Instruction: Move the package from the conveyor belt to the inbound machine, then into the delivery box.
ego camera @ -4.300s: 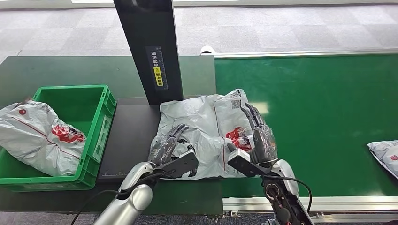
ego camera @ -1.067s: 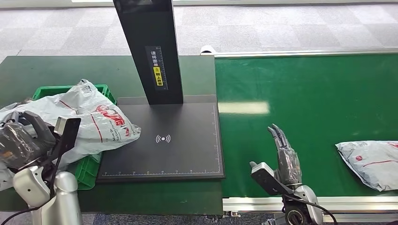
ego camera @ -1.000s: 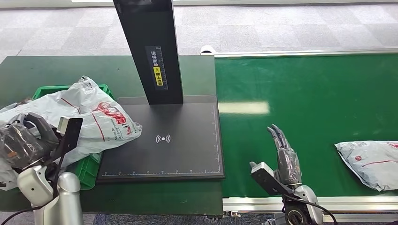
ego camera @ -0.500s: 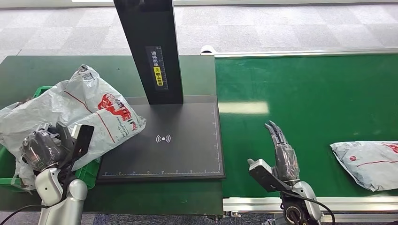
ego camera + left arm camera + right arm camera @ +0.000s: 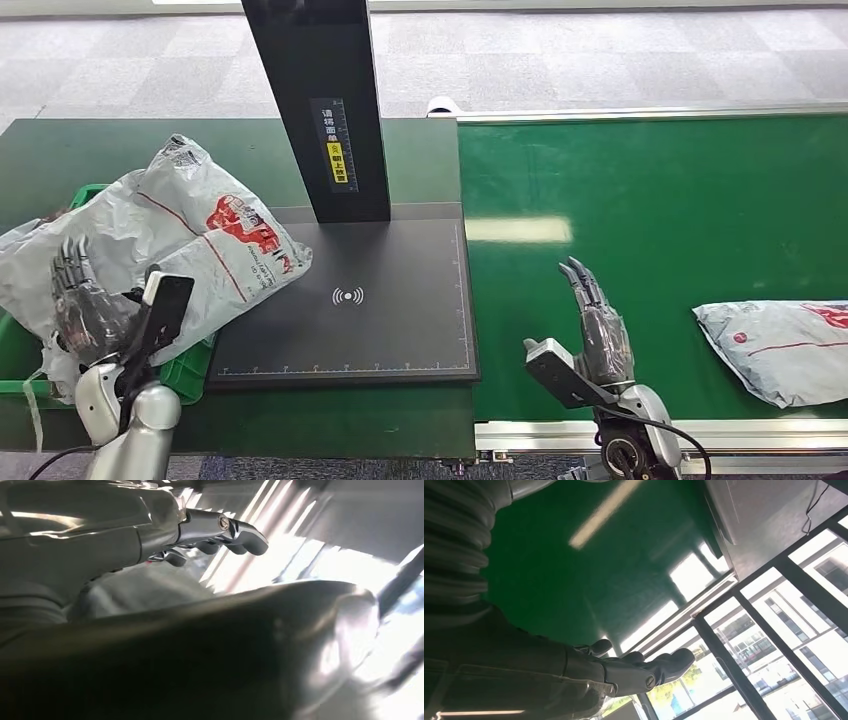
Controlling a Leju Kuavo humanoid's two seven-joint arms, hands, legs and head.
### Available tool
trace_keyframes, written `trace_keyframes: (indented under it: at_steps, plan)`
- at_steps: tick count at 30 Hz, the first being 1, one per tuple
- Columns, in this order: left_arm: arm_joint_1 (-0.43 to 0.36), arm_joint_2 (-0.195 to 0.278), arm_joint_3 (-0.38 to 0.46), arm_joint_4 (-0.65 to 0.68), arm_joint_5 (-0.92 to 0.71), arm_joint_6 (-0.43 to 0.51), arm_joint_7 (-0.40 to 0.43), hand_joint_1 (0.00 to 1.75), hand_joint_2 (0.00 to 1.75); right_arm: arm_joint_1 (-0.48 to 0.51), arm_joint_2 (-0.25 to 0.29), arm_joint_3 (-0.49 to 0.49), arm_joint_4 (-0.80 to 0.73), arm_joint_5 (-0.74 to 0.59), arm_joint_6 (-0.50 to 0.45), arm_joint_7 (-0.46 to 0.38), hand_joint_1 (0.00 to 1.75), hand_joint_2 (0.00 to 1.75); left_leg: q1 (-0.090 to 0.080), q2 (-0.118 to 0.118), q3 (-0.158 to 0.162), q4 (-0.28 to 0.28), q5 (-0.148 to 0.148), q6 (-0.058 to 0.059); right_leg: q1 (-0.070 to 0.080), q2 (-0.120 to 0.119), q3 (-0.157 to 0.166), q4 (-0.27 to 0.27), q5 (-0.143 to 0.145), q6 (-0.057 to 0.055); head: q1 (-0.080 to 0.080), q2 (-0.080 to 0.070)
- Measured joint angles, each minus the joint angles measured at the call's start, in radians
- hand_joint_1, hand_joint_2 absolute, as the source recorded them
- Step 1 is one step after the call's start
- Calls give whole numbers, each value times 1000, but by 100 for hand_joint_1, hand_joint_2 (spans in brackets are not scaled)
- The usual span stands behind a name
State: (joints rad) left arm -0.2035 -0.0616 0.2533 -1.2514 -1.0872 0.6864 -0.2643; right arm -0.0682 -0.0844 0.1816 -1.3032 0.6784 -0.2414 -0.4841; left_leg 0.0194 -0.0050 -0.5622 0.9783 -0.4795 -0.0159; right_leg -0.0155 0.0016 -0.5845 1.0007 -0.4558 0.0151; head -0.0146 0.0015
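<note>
Package [image 5: 175, 240] long axis diagonal, corner over scanner plate [image 5: 380, 300].

The head view looks forward and down from high on the robot over the conveyor belt [image 5: 650, 200] and the inbound machine [image 5: 345, 300]; the left wrist view sits close behind the left hand [image 5: 220, 530]; the right wrist view, close behind the right hand [image 5: 639, 672], shares the belt's green surface.

A package [image 5: 190, 240] lies over the delivery box [image 5: 190, 360], left of the inbound machine [image 5: 350, 300]. On the conveyor belt [image 5: 650, 200], far right, lies another package [image 5: 780, 345].
</note>
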Motion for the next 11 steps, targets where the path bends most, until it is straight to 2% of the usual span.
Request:
trace_keyframes:
  at_steps: [2,4,7,11]
  plan:
    - [-5,-47,73,-62,83,11,-226,0,0,0,3,0,0,2,-2,0,0,175,0,0,0,0,0,0,0,0,0,0,0,0,0,0]
    - [-7,-86,136,-111,130,14,-345,0,0,0,6,0,2,3,-6,-2,0,175,0,1,0,0,0,0,0,0,0,0,0,0,0,0]
    - [-7,-136,199,-204,209,14,-413,0,0,0,9,0,8,0,-18,-6,0,175,0,0,0,0,0,0,0,0,-1,0,0,0,0,0]
    - [-8,-175,226,-333,246,14,-430,0,0,0,12,0,17,-5,-30,-13,0,175,0,0,0,0,0,0,0,0,0,0,0,0,0,0]
